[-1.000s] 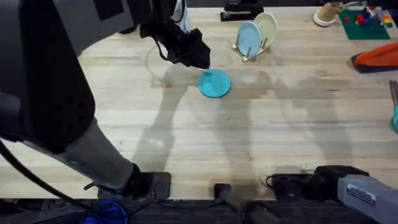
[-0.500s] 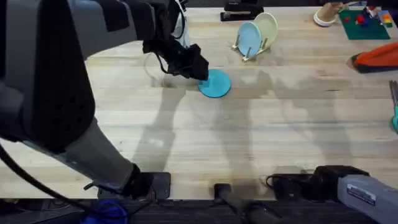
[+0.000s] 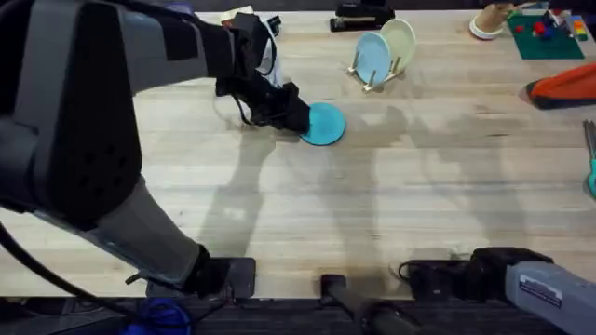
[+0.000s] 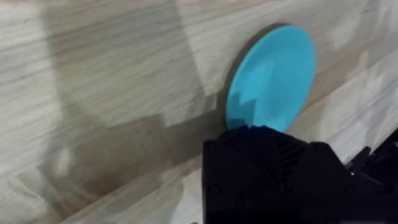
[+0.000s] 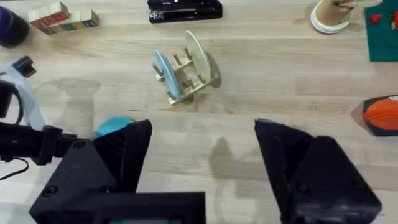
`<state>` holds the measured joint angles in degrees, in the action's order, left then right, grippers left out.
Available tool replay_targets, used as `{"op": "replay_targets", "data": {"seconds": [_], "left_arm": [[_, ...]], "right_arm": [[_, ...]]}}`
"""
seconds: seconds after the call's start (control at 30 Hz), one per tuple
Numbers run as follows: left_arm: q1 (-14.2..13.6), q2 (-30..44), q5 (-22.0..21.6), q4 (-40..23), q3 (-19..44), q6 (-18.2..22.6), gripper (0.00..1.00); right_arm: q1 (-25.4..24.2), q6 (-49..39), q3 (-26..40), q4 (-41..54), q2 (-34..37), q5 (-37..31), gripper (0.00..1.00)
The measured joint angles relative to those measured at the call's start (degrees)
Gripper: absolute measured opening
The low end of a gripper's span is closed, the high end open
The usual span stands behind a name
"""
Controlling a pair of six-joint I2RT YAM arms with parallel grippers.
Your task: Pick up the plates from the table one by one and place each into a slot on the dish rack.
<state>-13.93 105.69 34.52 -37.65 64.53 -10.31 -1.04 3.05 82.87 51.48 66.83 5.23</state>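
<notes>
The turquoise plate [image 3: 325,125] lies flat on the wooden table [image 3: 391,205], left of and nearer than the dish rack [image 3: 378,76]. My left gripper [image 3: 292,113] is low at the plate's left edge; in the left wrist view its black body covers the near rim of the plate [image 4: 273,78]. The rack holds a light-blue plate [image 3: 372,56] and a cream plate [image 3: 401,41] upright between its pegs. My right gripper [image 5: 202,168] is open and holds nothing, back near its base, facing the rack [image 5: 183,78] and the turquoise plate [image 5: 114,126].
A black stapler [image 3: 361,19] sits behind the rack. At the far right are a cup-like object [image 3: 486,22], a green mat with small items [image 3: 549,35] and an orange object [image 3: 568,88]. Toy blocks [image 5: 62,18] lie at the far left.
My left gripper has come down and slightly toward me, from above the table to the plate's left edge. The plate and the right arm have stayed put.
</notes>
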Motion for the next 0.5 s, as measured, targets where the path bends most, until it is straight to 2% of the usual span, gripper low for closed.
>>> {"op": "replay_targets", "data": {"seconds": [0.5], "left_arm": [[0.8, 0.8, 3.6, 2.3, -1.9, -0.6, 0.042]], "right_arm": [[0.0, 0.0, 0.0, 0.0, 0.0, 0.0, 0.995]]}}
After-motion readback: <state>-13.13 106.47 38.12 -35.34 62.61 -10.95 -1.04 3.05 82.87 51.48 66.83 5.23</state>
